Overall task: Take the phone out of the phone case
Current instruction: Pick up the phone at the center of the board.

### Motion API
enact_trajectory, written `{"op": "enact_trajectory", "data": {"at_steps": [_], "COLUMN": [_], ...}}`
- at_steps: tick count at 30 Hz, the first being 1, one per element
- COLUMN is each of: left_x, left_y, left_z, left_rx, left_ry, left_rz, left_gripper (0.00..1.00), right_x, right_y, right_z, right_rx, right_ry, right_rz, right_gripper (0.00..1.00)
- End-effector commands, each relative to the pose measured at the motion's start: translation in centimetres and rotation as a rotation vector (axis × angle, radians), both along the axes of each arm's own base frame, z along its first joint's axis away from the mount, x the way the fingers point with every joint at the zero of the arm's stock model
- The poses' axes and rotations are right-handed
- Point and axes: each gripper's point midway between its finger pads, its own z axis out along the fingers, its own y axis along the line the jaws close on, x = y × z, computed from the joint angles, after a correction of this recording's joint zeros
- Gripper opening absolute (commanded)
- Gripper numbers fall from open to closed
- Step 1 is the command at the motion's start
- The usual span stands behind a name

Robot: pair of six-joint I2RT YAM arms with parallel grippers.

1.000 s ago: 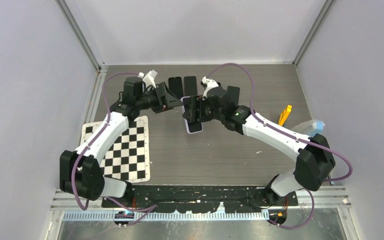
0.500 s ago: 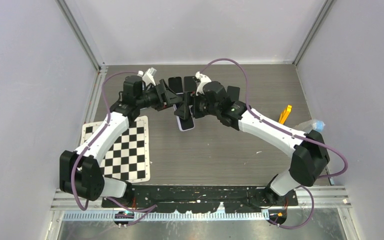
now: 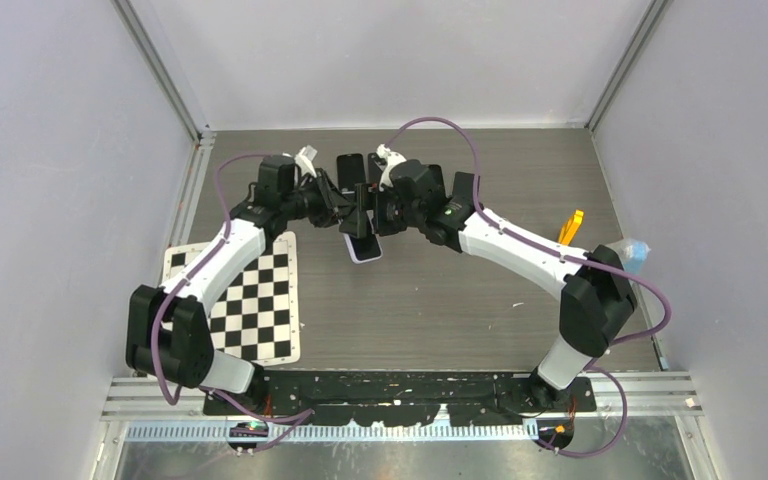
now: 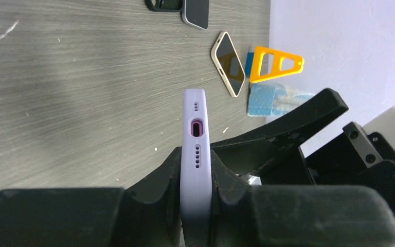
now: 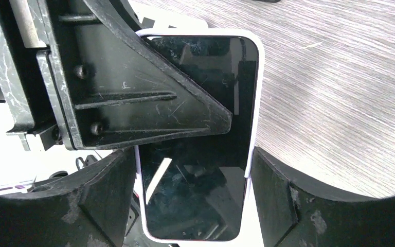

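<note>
The phone, dark-screened in a lilac phone case, hangs above the table's back middle between both arms. My right gripper is shut across the case's width, and its view shows the screen between its pads. My left gripper is shut on the case's front and back; in its own view its two pads press both faces of the lilac edge around. One left finger lies over the screen in the right wrist view.
Two dark phones lie at the back of the table. An orange triangular tool and a blue packet sit at the right edge. A checkerboard sheet lies front left. A cream-edged phone lies flat.
The right arm carried the phone left and back toward the left gripper. The left gripper closed its jaws onto the case.
</note>
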Motion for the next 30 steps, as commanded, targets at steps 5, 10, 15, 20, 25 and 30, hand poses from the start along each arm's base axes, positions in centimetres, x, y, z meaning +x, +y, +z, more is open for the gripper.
{"op": "enact_trajectory", "data": {"at_steps": [5,10,15,20,25,30], "left_x": [-0.1,0.8,2.2,2.7,3.3,3.8], "left_y": [-0.5,0.0,1.9,3.9,3.4,2.7], "left_z": [1.3,2.5,5.0,10.6,16.1,22.5], "left_rx": [-0.015,0.022,0.032,0.060,-0.052,-0.197], "left_ry": [0.012,-0.048,-0.116,-0.253,-0.287,-0.342], "left_rz": [-0.012,-0.016,-0.014,-0.033,0.000,0.030], "left_gripper": [0.00,0.00,0.00,0.00,0.00,0.00], "right_x": [1.4,0.7,0.0,-0.1,-1.2,-2.6], "right_y": [1.8,0.8,-1.9,-5.3,-5.5,-4.8], "right_z": [4.9,4.6,8.7,12.3,13.8,15.9], "right_rx": [0.111,0.122,0.316,0.502,0.596,0.761], "right_ry": [-0.073,-0.058,-0.111,-0.130,-0.176,-0.233], "right_rz": [-0.012,0.033,0.058,-0.004,0.034,0.129], "right_gripper": [0.51,0.94,0.97,0.93,0.90,0.91]}}
